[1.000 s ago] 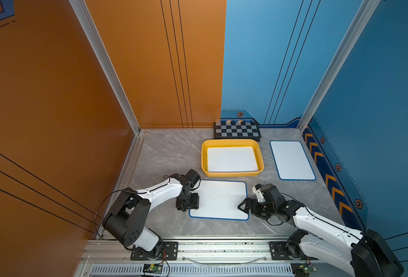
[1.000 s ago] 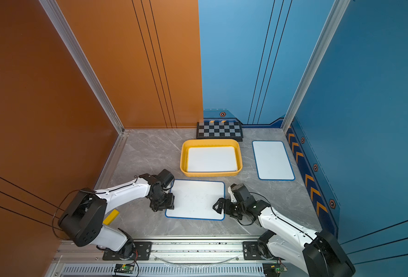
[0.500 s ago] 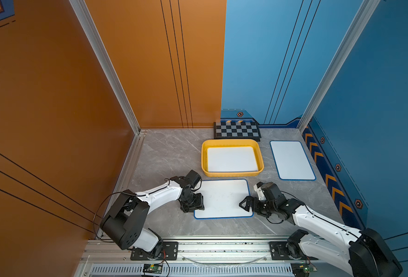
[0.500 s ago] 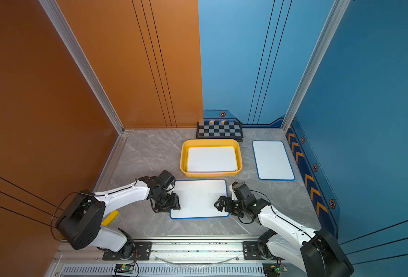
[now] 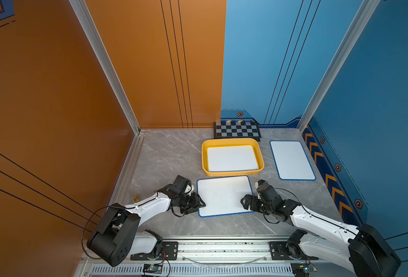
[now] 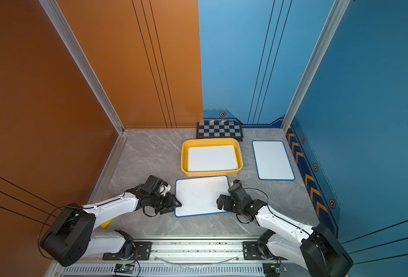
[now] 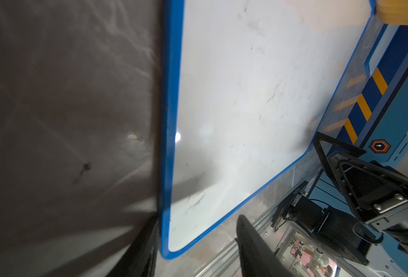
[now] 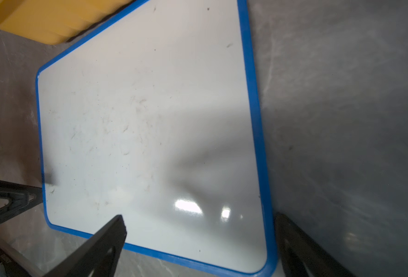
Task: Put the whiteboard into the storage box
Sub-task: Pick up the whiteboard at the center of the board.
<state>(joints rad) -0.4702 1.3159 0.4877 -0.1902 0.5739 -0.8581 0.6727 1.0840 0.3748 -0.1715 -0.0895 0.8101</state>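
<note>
The whiteboard, white with a blue rim, lies flat on the table just beside the storage box, on the side of the box nearest the robot. Its far edge runs along the box's near wall, but I cannot tell if they touch. The box already holds 1 white board. A 2nd loose board lies to the right of the box, and a checkerboard stands behind it.

The left gripper sits at the board's edge furthest from the box on the left. In the left wrist view its fingers are spread, with the board's corner between them, pinching nothing. The right gripper sits at the matching corner on the right. Its fingers are spread wide, 1 over the white face and 1 on the table outside the rim.

The step in hand looks like a 2-arm grasp. The board is thin and lies flat, so each gripper probably needs 1 finger worked under the rim before it closes. Pushing toward the box may jam the board against the wall. Both grips should be firm before the lift, and both ends should rise together and stay level. The board must clear the near wall of the box, then go down squarely onto the board already inside.
</note>
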